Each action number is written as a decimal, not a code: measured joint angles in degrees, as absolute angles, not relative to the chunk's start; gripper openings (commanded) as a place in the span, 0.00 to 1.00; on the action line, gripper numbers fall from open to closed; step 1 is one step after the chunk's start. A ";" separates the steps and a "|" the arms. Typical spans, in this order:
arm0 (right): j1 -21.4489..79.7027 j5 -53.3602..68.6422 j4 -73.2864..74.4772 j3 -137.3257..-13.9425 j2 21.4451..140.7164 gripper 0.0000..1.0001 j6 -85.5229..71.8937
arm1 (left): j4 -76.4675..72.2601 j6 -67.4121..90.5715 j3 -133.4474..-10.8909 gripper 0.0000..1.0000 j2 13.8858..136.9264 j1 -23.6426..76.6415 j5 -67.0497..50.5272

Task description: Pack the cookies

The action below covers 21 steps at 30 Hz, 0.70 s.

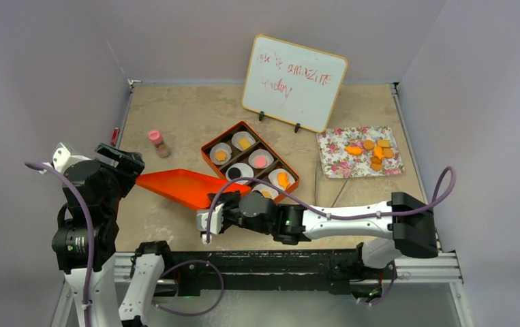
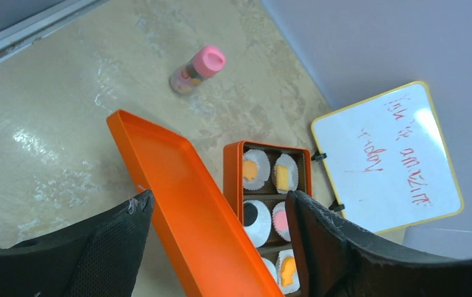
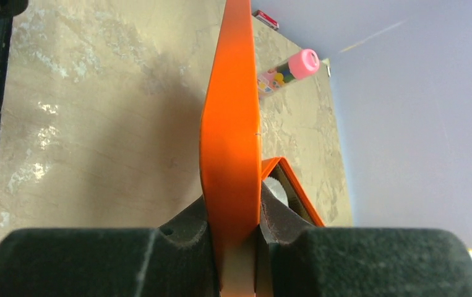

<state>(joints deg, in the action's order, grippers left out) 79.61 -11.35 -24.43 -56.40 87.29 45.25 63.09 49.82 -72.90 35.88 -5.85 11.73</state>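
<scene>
Right claw [image 3: 239, 242] pinches the orange lid [image 1: 175, 185], left claw [image 2: 221, 247] gapes, cookies [image 1: 260, 161] boxed just beyond.

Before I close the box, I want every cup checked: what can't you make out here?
1. Near cups of the box: top view, the right arm covers one partly; left wrist view, a finger and the lid cut them off.
2. Most of the box: right wrist view, the edge-on lid blocks it.
3. Cookies on the tray: top view, overlapping, too small to count.
</scene>
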 measured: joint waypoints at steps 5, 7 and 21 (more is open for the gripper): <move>77.71 -12.53 -21.63 -56.40 82.35 0.00 37.63 | 60.07 48.34 -72.88 0.77 33.56 -5.85 11.25; 76.38 -12.95 -21.23 -56.38 80.38 0.00 34.22 | 58.46 48.18 -72.38 0.77 32.49 -5.85 10.63; 62.89 -18.68 -20.95 -51.05 65.45 0.00 1.78 | 47.29 51.13 -59.66 0.79 29.74 -5.85 -0.54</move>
<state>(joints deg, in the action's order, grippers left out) 62.89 -18.68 -20.95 -51.05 65.45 1.78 47.29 51.13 -59.66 29.74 -5.85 -0.54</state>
